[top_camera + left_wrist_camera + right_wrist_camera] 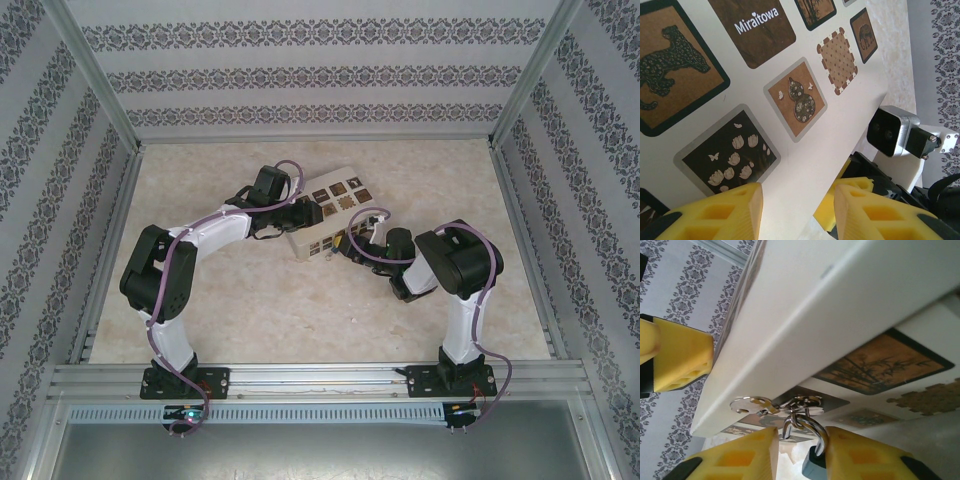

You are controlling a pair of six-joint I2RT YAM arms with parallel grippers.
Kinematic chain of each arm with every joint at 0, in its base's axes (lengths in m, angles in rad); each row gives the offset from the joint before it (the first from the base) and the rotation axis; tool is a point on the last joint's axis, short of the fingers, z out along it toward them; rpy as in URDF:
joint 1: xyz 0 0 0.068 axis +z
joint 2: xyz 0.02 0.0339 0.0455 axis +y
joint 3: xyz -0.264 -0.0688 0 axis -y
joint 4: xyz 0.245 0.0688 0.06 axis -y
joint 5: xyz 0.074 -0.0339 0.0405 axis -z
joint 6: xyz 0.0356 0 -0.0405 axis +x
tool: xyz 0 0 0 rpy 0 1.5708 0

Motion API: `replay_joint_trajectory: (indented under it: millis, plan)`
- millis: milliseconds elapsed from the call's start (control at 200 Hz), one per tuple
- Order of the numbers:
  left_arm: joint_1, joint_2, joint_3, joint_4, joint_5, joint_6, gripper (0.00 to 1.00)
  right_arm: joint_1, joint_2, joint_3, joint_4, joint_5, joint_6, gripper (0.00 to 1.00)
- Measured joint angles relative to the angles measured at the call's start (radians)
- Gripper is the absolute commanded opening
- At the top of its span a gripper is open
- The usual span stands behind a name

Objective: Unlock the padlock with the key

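Note:
The cream box [330, 205] with brown patterned squares lies mid-table between both arms. In the right wrist view the padlock [812, 467], blue-bodied, hangs by its silvery shackle [815, 427] from the metal clasp [805, 402] on the box's front. My right gripper [801, 437] is open around it, and the blue body rests against the right finger [865, 460]. A flat silvery piece with holes [747, 404] hangs on a small ring at the clasp; I cannot tell if it is the key. My left gripper [797, 192] is open, its fingers apart over the edge of the box lid [805, 160].
Metal frame rails [320, 380] run along the near edge, and patterned walls close in the other three sides. The right arm's wrist camera [892, 130] sits just past the box edge in the left wrist view. A finger of the left gripper [682, 360] shows beside the lid.

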Motion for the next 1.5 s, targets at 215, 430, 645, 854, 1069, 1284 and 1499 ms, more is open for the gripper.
replay_joint_trajectory:
  millis: [215,430,645,854,1069,1284,1499]
  plan:
    - [0.0,0.0,0.0,0.0,0.0,0.0,0.42,-0.002,0.0,-0.006,-0.014,0.01,-0.003,0.16]
    - [0.0,0.0,-0.002,0.001,0.001,0.0,0.42,-0.002,0.0,-0.006,-0.021,0.022,-0.002,0.06]
    - [0.0,0.0,-0.005,0.006,0.001,0.0,0.41,-0.002,-0.001,-0.017,-0.008,0.034,0.008,0.0]
    - [0.0,-0.005,-0.018,0.021,0.001,0.0,0.42,-0.001,-0.016,-0.047,0.014,0.073,0.046,0.0]
    - [-0.001,-0.018,-0.047,0.06,0.002,0.0,0.42,0.005,-0.035,-0.072,0.033,0.121,0.108,0.0]
    - [-0.001,-0.023,-0.061,0.08,0.002,0.0,0.41,0.021,-0.047,-0.076,0.029,0.173,0.17,0.0]
    - [-0.001,-0.024,-0.063,0.085,0.001,0.0,0.42,0.034,-0.05,-0.076,0.029,0.224,0.229,0.0]
